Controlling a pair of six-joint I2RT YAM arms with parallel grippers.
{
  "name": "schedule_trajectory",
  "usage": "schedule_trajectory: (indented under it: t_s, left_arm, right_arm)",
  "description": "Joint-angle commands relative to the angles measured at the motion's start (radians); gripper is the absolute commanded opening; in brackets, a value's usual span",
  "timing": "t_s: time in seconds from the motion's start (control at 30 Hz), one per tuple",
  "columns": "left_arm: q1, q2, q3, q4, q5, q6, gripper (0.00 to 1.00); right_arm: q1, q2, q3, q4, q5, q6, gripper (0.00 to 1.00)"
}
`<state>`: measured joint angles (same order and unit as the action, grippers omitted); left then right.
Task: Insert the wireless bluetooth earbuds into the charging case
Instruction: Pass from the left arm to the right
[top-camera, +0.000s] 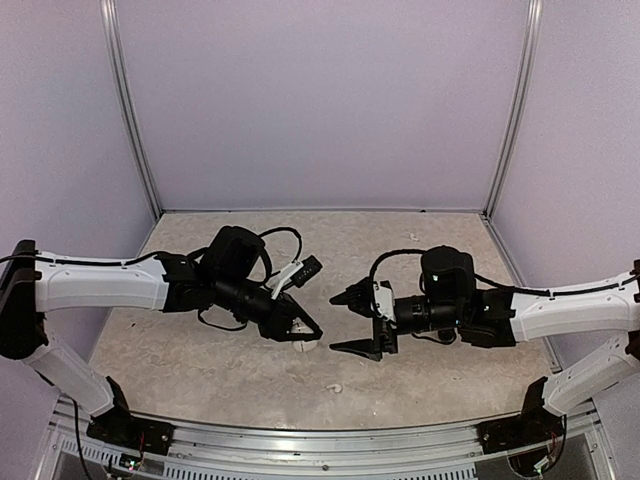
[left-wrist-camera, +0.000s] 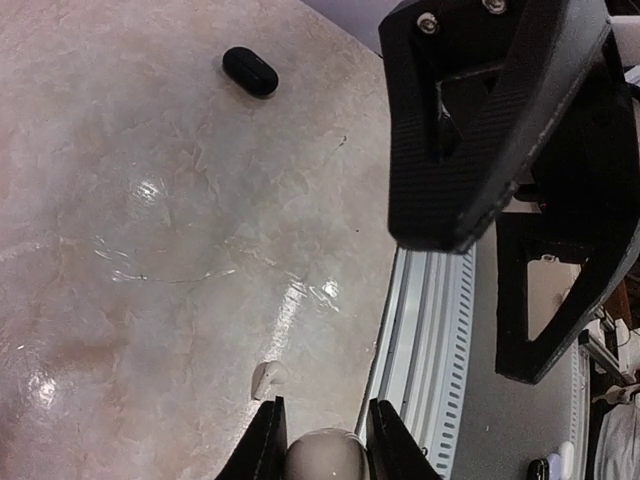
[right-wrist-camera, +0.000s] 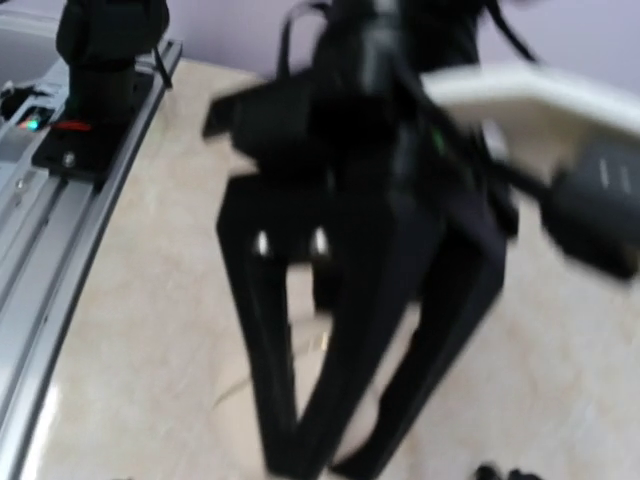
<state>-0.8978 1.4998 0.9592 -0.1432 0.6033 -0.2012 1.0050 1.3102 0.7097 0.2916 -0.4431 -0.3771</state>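
The beige marbled table (top-camera: 430, 385) carries a black pebble-shaped case (left-wrist-camera: 250, 72), a small white earbud (top-camera: 335, 388) near its front rail, and two tiny black specks (right-wrist-camera: 486, 470), too blurred to name.

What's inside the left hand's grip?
A pale rounded case, pinched by the left hand. Only its top shows; its underside and any contents are hidden.

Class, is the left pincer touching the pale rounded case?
Touching. The left wrist view shows the pale rounded case wedged between the two fingers of the left pincer, both pressing against its sides.
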Motion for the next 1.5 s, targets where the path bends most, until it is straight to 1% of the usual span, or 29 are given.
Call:
schedule_trajectory:
  t_s: [0.0,0.3,0.5,0.63,0.87,1.1,1.3,1.37,1.47]
  left_arm:
    - [-0.021,-0.013,0.041,0.043,0.081,-0.012,0.25]
    - [-0.036,0.002,0.059,0.057,0.134,-0.022,0.27]
    - [-0.036,0.008,0.071,0.062,0.158,-0.027,0.27]
    - [-0.037,0.012,0.072,0.076,0.171,-0.034,0.27]
    - [-0.038,0.017,0.076,0.092,0.188,-0.046,0.27]
    - [-0.039,0.019,0.076,0.102,0.197,-0.053,0.28]
    - [-0.044,0.028,0.075,0.105,0.202,-0.054,0.28]
    - [-0.044,0.028,0.076,0.106,0.202,-0.054,0.28]
    - [-0.044,0.027,0.075,0.108,0.2,-0.054,0.28]
  right_arm:
    - [0.041,-0.015,-0.02,0.095,0.084,-0.082,0.8]
    - [0.086,0.036,0.007,0.082,0.097,-0.139,0.84]
    - [0.106,0.048,0.014,0.077,0.122,-0.169,0.84]
    - [0.119,0.06,0.016,0.079,0.144,-0.189,0.82]
    - [0.151,0.082,0.026,0.087,0.192,-0.233,0.76]
    - [0.16,0.086,0.023,0.109,0.229,-0.252,0.74]
    - [0.164,0.067,0.008,0.134,0.201,-0.258,0.76]
    - [0.169,0.064,0.005,0.138,0.188,-0.261,0.72]
    - [0.174,0.063,0.004,0.138,0.183,-0.264,0.7]
